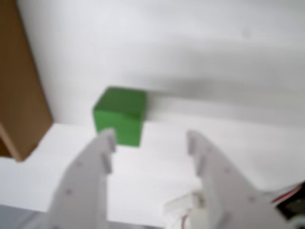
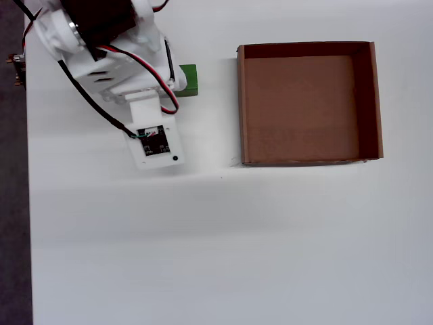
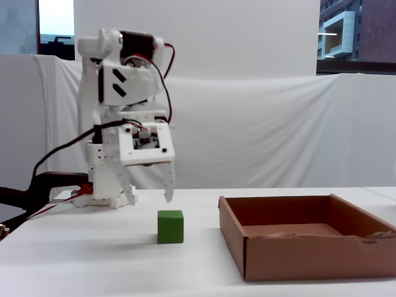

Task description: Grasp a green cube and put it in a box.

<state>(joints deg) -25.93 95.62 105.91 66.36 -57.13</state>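
The green cube (image 1: pixel 120 114) rests on the white table just ahead of my gripper (image 1: pixel 150 138) in the wrist view. The gripper is open, with nothing between its white fingers. The left fingertip overlaps the cube's lower left corner in that view. In the fixed view the gripper hangs above the table, and one fingertip (image 3: pixel 167 195) sits a short way above the green cube (image 3: pixel 170 226). From overhead the arm covers most of the green cube (image 2: pixel 189 80). The brown cardboard box (image 2: pixel 241 101) stands to the cube's right in the overhead view, with nothing in it.
One wall of the box (image 1: pixel 21 95) fills the left edge of the wrist view. The arm's base (image 3: pixel 102 198) stands behind the cube at the left of the fixed view. The table's dark left edge (image 2: pixel 13 203) runs down the overhead view.
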